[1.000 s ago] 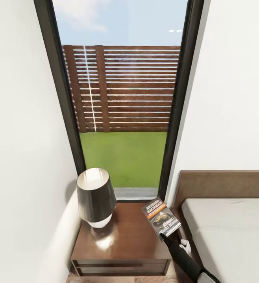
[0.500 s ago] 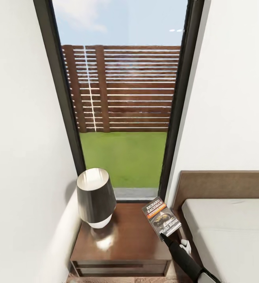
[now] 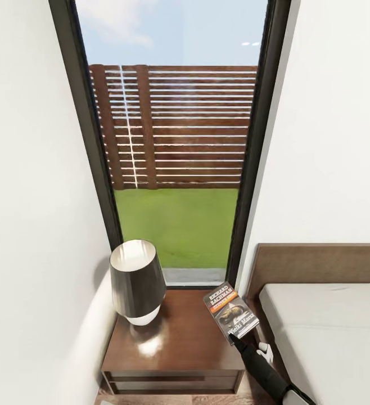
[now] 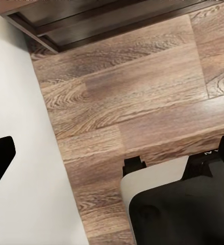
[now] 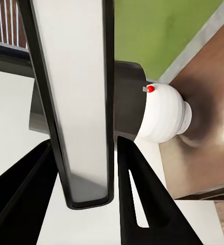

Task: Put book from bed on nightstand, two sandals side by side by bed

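One thin paperback book (image 3: 230,312), dark cover with orange band, is clamped edge-on by the right gripper (image 5: 86,191). It hangs over the glossy dark-wood nightstand (image 3: 174,343). Left gripper state cannot be told.

Head view: high, facing forward-down at window (image 3: 174,140), nightstand (image 3: 179,343), far. Right wrist view: close, along fingers (image 5: 142,199), book (image 5: 76,102) edge between jaws; shares lamp (image 5: 163,115). Left wrist view: faces floor (image 4: 127,102), close
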